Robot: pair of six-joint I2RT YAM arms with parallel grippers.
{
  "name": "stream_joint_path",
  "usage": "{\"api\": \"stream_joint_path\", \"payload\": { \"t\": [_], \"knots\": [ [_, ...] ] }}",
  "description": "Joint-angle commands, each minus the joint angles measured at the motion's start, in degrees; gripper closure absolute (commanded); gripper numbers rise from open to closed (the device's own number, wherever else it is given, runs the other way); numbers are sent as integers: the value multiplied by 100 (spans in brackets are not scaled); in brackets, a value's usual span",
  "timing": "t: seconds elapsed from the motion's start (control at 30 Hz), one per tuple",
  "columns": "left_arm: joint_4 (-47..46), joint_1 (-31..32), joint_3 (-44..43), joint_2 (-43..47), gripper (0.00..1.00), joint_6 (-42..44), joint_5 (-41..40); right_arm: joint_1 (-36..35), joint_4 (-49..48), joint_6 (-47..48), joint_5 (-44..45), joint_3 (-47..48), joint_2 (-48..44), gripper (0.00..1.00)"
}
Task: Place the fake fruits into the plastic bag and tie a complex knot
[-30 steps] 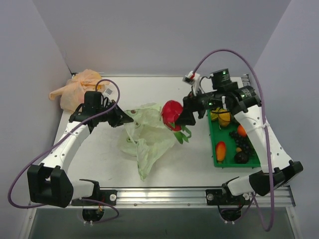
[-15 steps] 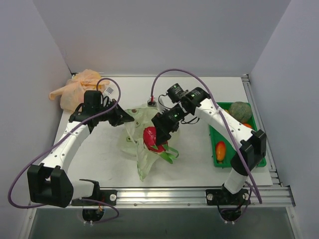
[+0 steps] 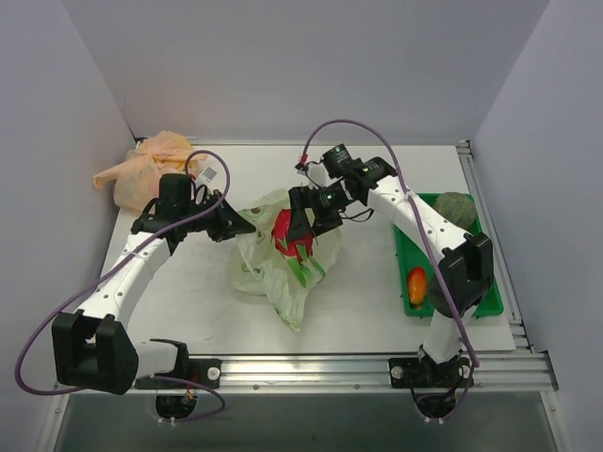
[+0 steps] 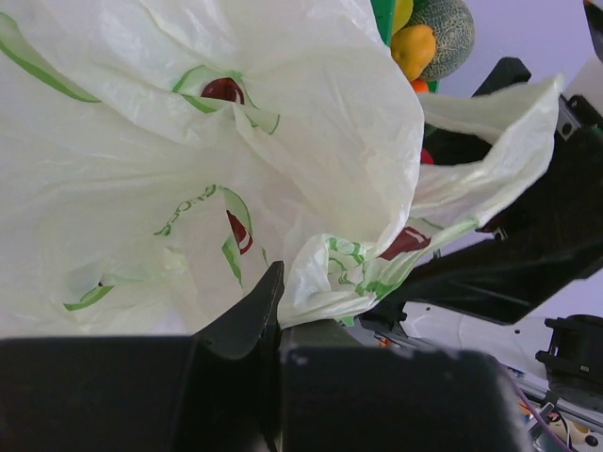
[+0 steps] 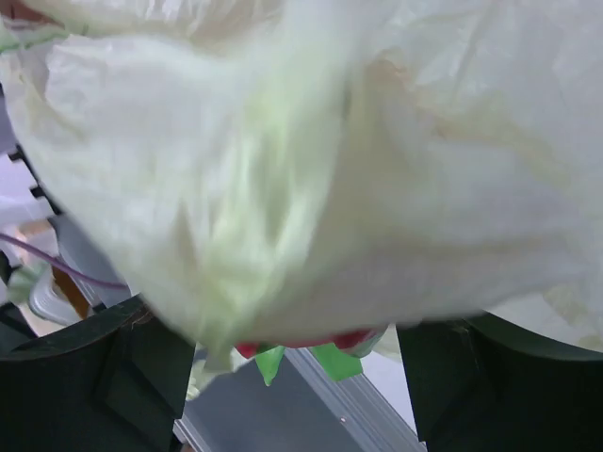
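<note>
One plastic bag (image 3: 283, 278) lay crumpled, its left edge pinched tight by the left gripper (image 3: 240, 229). Over it, the right gripper (image 3: 294, 237) clasped one dragon fruit (image 3: 282, 229) (pink, green-tipped). Right of the bag, one tray (image 3: 403, 268) showed two fruits (image 3: 416, 282).

Nothing can be read: the green and red print on the plastic bag (image 4: 203, 202) is crumpled, and the white tag (image 3: 204, 173) on the left arm's cable is too small.

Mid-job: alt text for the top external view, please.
The right gripper holds the pink dragon fruit at the mouth of the pale green bag, whose edge the left gripper pinches. A green tray of fruit sits on the right; a peach bag lies back left.
</note>
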State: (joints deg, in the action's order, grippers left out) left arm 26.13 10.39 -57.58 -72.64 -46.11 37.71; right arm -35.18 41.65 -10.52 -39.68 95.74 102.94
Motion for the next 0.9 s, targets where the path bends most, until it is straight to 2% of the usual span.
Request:
{"api": "stream_joint_path", "payload": {
  "t": [0.0, 0.13, 0.27, 0.3, 0.33, 0.43, 0.47, 0.5, 0.57, 0.6, 0.63, 0.67, 0.73, 0.8, 0.87],
  "knots": [
    [-266, -11, -60, 22, 100, 40, 219, -41, -499, -1161, 118, 243, -134, 100],
    [-310, -2, -60, -48, 100, -12, 324, 54, -1122, -2083, 206, -168, -2, 100],
    [-328, -20, 10, -22, 100, -47, 421, 117, -2726, -2945, 688, -1135, -256, 100],
    [-328, -28, 28, -31, 100, -65, 456, 90, -3028, -3112, 1081, -1372, -491, 100],
    [-328, -37, 45, -31, 100, -82, 474, 3, -3257, -3131, 1259, -1783, -589, 100],
    [-529, -64, 115, -101, 100, -311, 648, -208, -3602, -2825, 1980, -2068, -599, 99],
    [-600, -64, 124, -127, 100, -450, 676, -365, -3785, -2702, 2104, -2260, -582, 93],
    [-731, -72, 124, -145, 100, -495, 702, -410, -3883, -2587, 2148, -2332, -503, 68],
    [-758, -73, 81, -163, 100, -513, 728, -490, -4032, -2315, 2105, -2507, -433, 43],
    [-759, -90, 72, -154, 100, -505, 737, -516, -4059, -2262, 2105, -2552, -441, 23],
    [-759, -90, 72, -136, 100, -505, 772, -516, -4077, -2218, 2009, -2595, -458, 17],
    [-759, -107, 89, -110, 100, -496, 781, -499, -4120, -2208, 1921, -2631, -493, 13],
    [-759, -134, 133, -84, 100, -496, 781, -402, -4121, -2191, 1684, -2675, -660, 12],
    [-767, -152, 203, -75, 100, -496, 790, -245, -4445, -2270, 1132, -2640, -827, 18],
    [-811, -169, 256, -75, 100, -557, 816, -104, -4778, -2653, 396, -2622, -889, 19]
  ]
}}
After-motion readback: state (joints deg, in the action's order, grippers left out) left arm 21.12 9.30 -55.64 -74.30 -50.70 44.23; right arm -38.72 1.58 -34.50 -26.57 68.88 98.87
